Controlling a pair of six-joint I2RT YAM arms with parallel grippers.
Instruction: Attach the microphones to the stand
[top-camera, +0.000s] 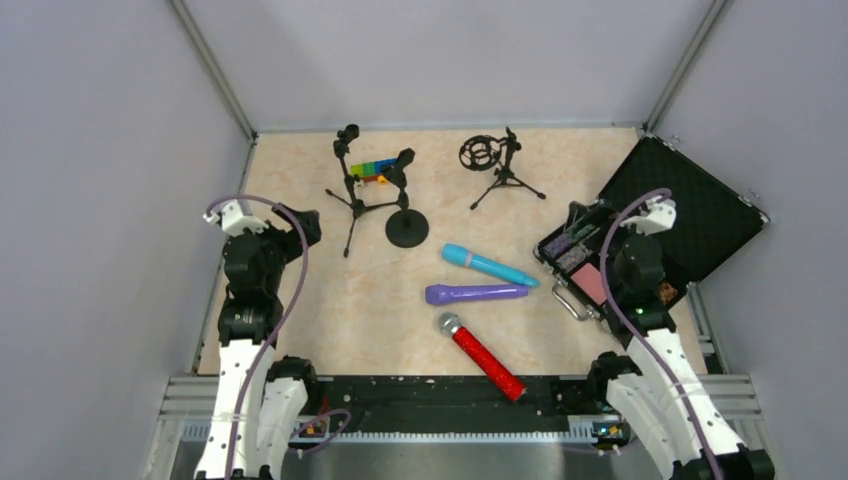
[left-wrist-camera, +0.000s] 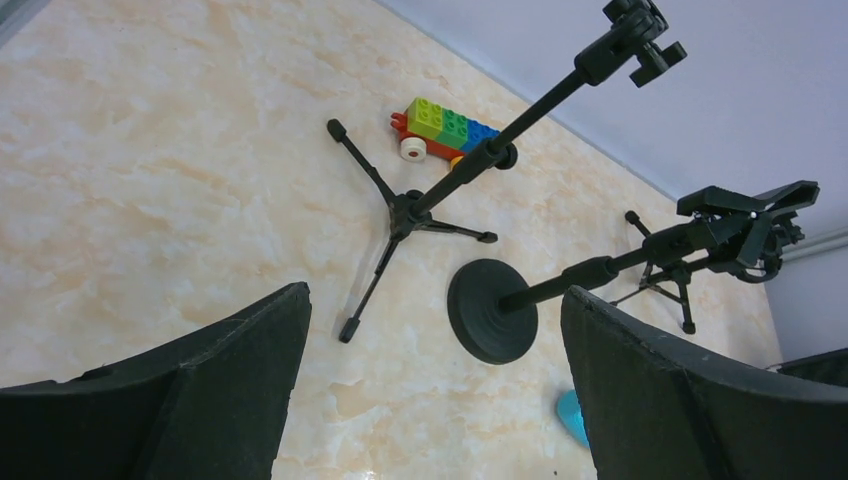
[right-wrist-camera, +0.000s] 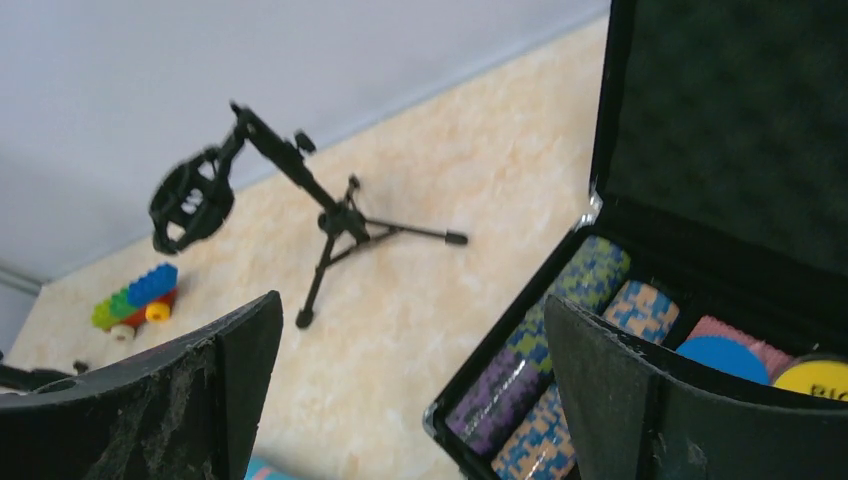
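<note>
Beige-and-cream marbling across the table (top-camera: 300, 300). Glittery red with silver mesh head on the red microphone (top-camera: 485, 358), bottom centre; solid purple on the purple microphone (top-camera: 475, 293) above; pale blue on the light-blue microphone (top-camera: 490, 265). Black on tripod stand (top-camera: 352, 200), round-base stand (top-camera: 406, 228), shock-mount stand (top-camera: 505, 175). Green, blue, red, yellow on the brick car (left-wrist-camera: 445, 125). Black case (top-camera: 690, 200) at right, mottled blue-tan and purple chip rolls (right-wrist-camera: 575, 290).

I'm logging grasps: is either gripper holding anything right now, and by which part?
Nothing is held. The left gripper and right gripper are open and empty; the microphones lie on the table.
</note>
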